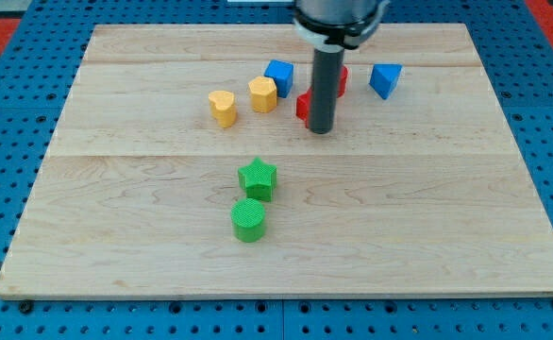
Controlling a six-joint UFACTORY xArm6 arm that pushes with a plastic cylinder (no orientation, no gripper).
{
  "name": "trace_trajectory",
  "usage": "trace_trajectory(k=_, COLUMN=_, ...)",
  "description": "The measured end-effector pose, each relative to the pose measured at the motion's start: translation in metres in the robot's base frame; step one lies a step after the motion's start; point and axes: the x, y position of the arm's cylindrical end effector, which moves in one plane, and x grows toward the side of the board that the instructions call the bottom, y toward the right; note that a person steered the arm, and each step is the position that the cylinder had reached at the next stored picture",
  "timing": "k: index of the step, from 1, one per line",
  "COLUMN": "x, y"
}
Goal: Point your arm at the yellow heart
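The yellow heart (223,107) lies on the wooden board left of the middle, toward the view's top. My tip (321,129) is at the end of the dark rod, well to the right of the heart and slightly lower in the view. The tip stands right next to a red block (304,106), which the rod partly hides. A yellow hexagon block (263,93) sits between the heart and the rod.
A blue cube (278,75) and a blue triangular block (385,79) lie near the view's top. A second red block (341,80) shows behind the rod. A green star (258,178) and a green cylinder (249,220) sit lower, near the middle. The board (446,236) lies on a blue pegboard.
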Motion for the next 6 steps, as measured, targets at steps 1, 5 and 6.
trace_trajectory(k=1, x=0.037, y=-0.072)
trace_trajectory(k=5, x=-0.031, y=-0.161)
trace_trajectory(k=6, x=-0.017, y=-0.126)
